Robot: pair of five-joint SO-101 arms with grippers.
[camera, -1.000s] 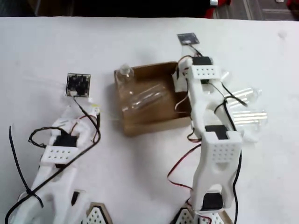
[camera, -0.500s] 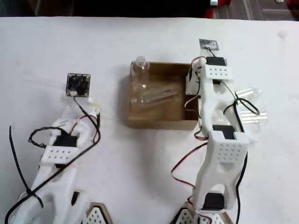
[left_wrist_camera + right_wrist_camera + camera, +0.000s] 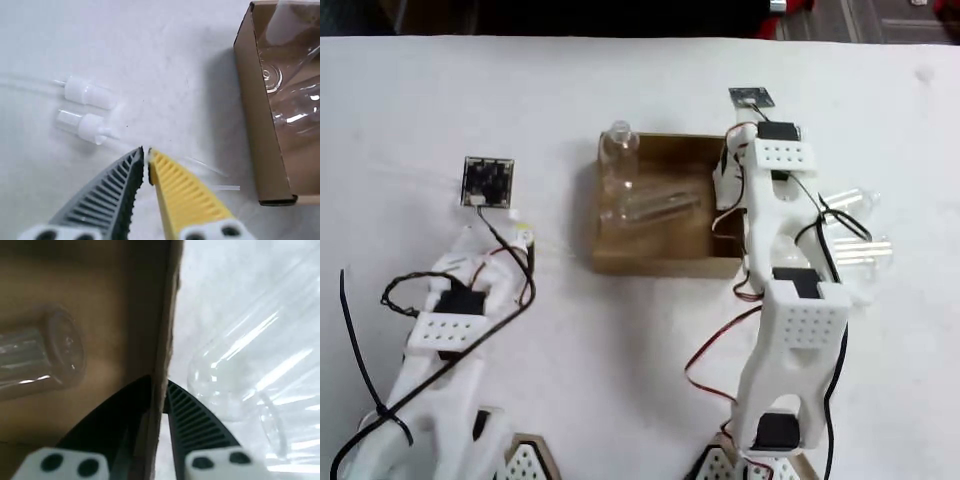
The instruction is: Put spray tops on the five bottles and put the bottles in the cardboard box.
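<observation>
Dragged toward three o'clock and squared up over the last second, the open brown cardboard box now sits mid-table with its walls parallel to the table's edges. The right arm has swung across with it.

At the far left, the left gripper hangs over the white table. Its grey and yellow fingers are closed tip to tip and hold nothing. Two white plastic spray tops lie side by side near its tips, well apart from the box.

Inside the box, a clear plastic bottle stands upright in the eleven o'clock corner. A second clear bottle lies on its side across the floor. Whether either one has a spray top on cannot be made out.

The right gripper straddles the box's three o'clock wall, one black finger inside and one outside, nearly closed and pinching the cardboard. Beyond that wall, at three o'clock, loose clear bottles lie on the table.

The likely risks come from that thin wall. A further pull could bend or tear it, and a jerk could tip the upright bottle. Pushing the box farther toward three o'clock could knock the loose bottles and set them rolling.

The right arm's own body lies between the box and those bottles, crowding any reach for them. The spray tops sit on the opposite side of the box from the bottles.
</observation>
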